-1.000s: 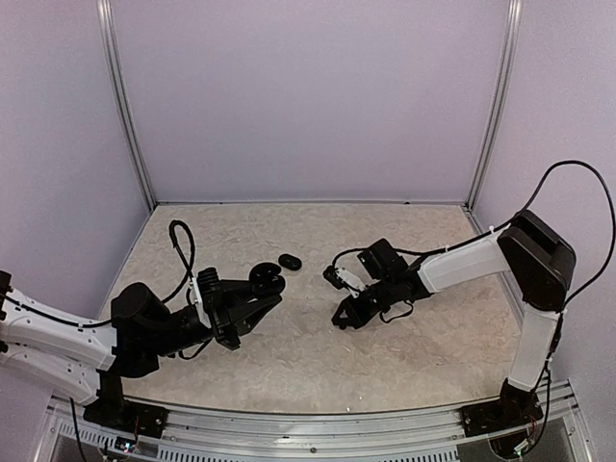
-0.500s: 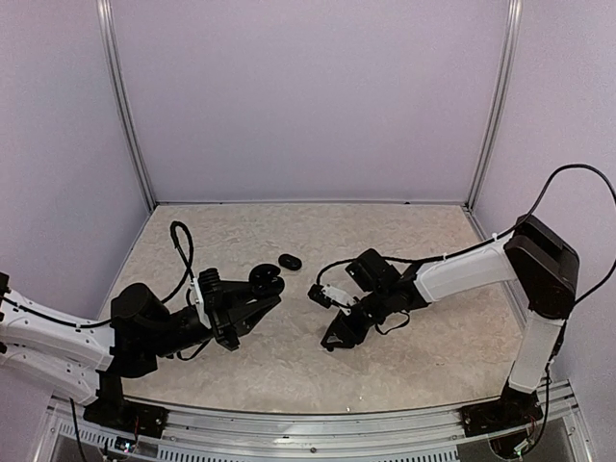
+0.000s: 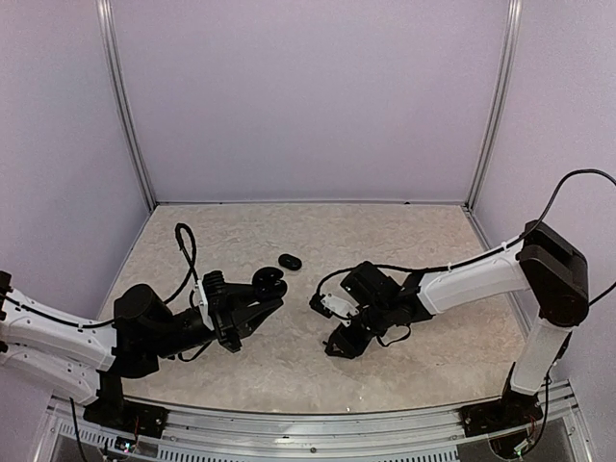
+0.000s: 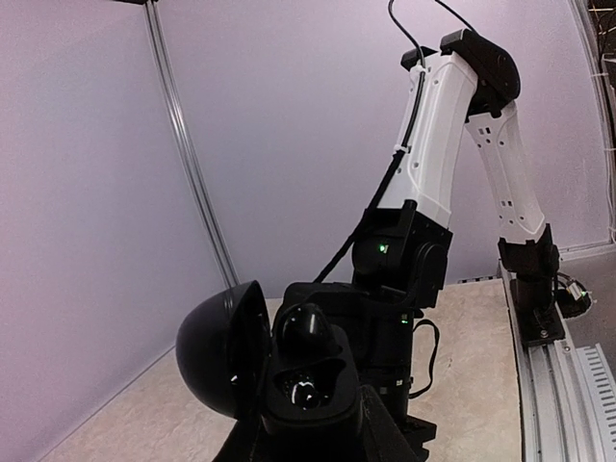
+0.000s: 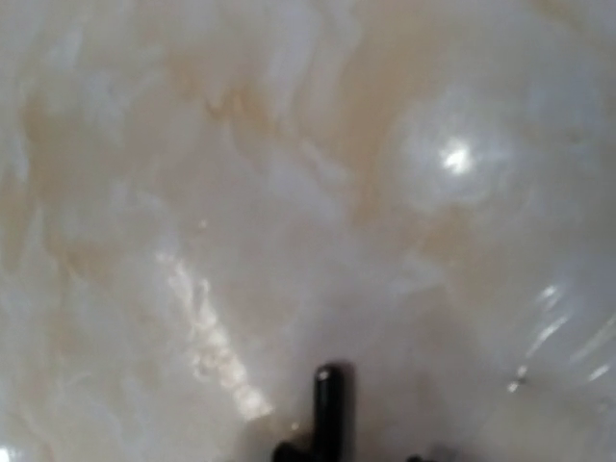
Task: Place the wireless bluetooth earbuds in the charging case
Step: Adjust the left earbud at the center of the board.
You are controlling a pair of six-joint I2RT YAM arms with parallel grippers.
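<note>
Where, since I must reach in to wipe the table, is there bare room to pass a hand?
Free: the strip of table along the back wall, and the near stretch between the two arm bases. Crowded: the middle, where the left jaws hold the charging case, a small black piece lies beyond it, and the right jaws hang low.

You see the charging case (image 4: pixel 306 377) held up off the table at the tip of the left gripper (image 3: pixel 260 292). It is shiny, black and round like a pebble. It is open. Its lid stands up on the left side of the base, and the hollow side of the lid faces the base. A round black knob sits in the top of the base. It looks like one bud, but you can't be sure. Lower in the base is a small dip with a shiny spot.

One of the wireless bluetooth earbuds (image 5: pixel 330 409) lies on the table. You see only its short black stem, and it is blurry.
</note>
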